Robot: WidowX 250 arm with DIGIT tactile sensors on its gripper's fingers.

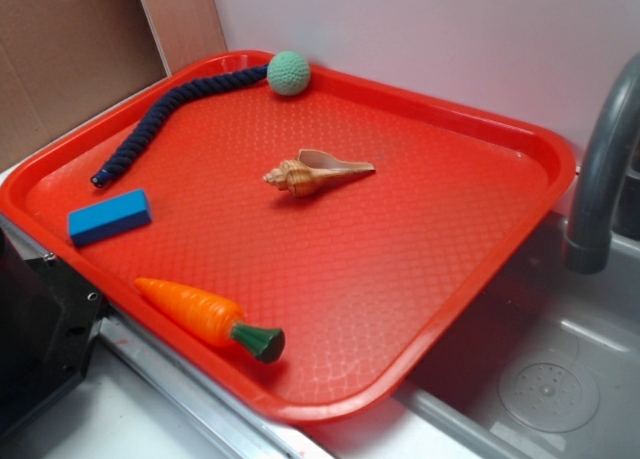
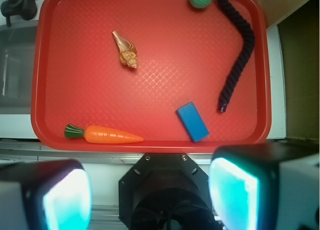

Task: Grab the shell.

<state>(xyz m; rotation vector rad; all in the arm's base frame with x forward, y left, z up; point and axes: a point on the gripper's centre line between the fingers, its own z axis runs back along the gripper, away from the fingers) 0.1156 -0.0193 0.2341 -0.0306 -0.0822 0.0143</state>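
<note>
The shell (image 1: 318, 173) lies alone near the middle of the red tray (image 1: 470, 239), on its side, its knobbly whorled end toward the tray's left and its long pointed tail running out to the right in the exterior view. Nothing is touching it. From the wrist camera it sits in the upper left part of the tray, tail aimed up and to the left.

The gripper (image 2: 150, 190) hangs high above, off the tray's near edge, and its two fingers (image 2: 65, 197) stand wide apart at the bottom of the wrist view, glowing pale teal and out of focus, with nothing between them. It is well apart from the shell.

Around the tray's rim: a toy carrot (image 1: 210, 319) lies along the near edge, its green stub pointing right in the exterior view. A blue rectangular block (image 1: 109, 217) sits near the left side. A dark navy braided rope (image 1: 170, 119) snakes along the far left edge and ends at a green knitted ball (image 1: 289, 72) in the far corner, the two touching or very nearly so.

To the right, a grey faucet (image 1: 605, 169) curves up over a metal sink (image 1: 540, 379), and the tray rests partly over that sink's edge.
</note>
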